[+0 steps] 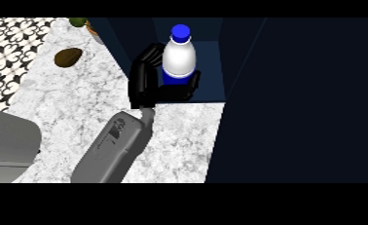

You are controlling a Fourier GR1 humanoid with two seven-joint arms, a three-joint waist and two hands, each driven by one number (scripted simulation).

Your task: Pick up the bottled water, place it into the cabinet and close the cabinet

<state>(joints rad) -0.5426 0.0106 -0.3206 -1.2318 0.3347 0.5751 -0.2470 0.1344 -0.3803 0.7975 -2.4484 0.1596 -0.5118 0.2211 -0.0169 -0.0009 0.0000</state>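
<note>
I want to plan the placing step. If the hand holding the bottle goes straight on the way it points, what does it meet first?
The left hand, curled round the bottled water, points into the open cabinet. Nothing shows ahead; probably its dark back wall comes first, though depth is unclear.

counter (pixel 64 107): white and grey marbled stone top
wall (pixel 18 44): black-and-white floral patterned tiles at the upper left
brown object (pixel 68 57): oval, lying on the counter near the patterned tiles
green object (pixel 78 22): small, at the top edge, partly cut off

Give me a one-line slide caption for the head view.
Left hand holds the bottled water upright inside the open dark cabinet at the marble counter's edge.
</note>
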